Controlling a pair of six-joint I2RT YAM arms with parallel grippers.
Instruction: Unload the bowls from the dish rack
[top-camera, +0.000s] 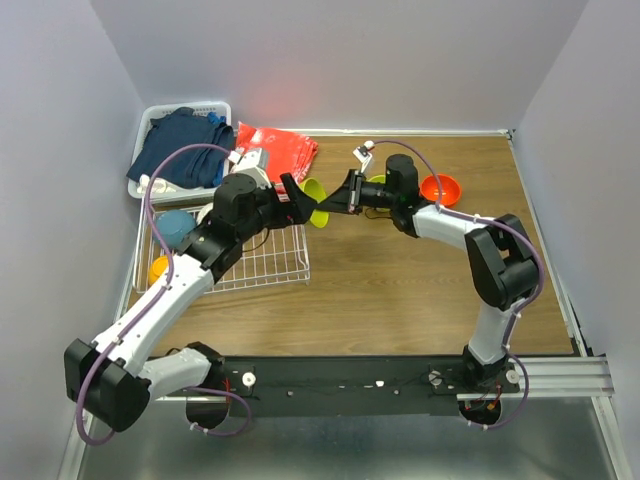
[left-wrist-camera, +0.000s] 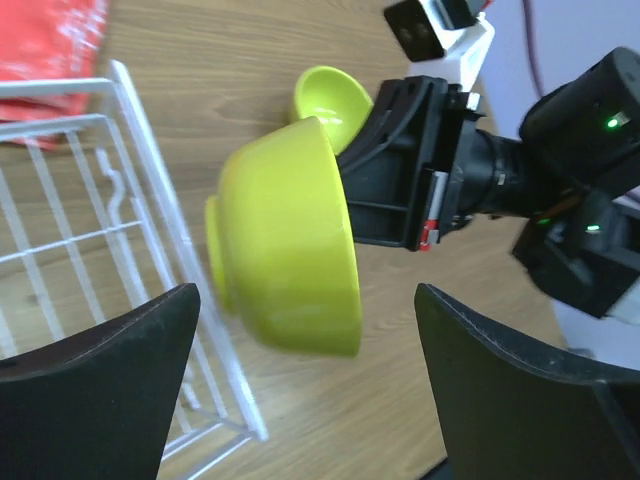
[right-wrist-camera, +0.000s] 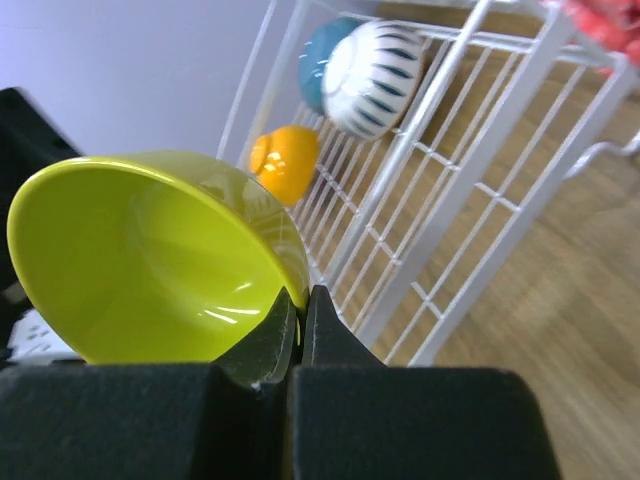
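Observation:
A lime green bowl (top-camera: 316, 207) (left-wrist-camera: 285, 250) (right-wrist-camera: 150, 260) hangs on its side in the air just past the right edge of the dish rack (top-camera: 262, 258) (left-wrist-camera: 120, 200) (right-wrist-camera: 455, 190). My right gripper (top-camera: 338, 199) (right-wrist-camera: 302, 300) is shut on its rim, one finger inside and one outside. My left gripper (top-camera: 298, 194) (left-wrist-camera: 305, 400) is open, its fingers apart on either side of the bowl and not touching it. Inside the rack are a blue bowl (top-camera: 178, 228) (right-wrist-camera: 318, 60), a white ribbed bowl (right-wrist-camera: 375, 75) and a yellow-orange bowl (top-camera: 158, 268) (right-wrist-camera: 285, 160).
A second lime green bowl (top-camera: 377, 180) (left-wrist-camera: 330, 100) and a red-orange bowl (top-camera: 440, 188) rest on the wooden table to the right. A red bag (top-camera: 275, 150) and a white basket of dark blue clothes (top-camera: 180, 150) sit behind the rack.

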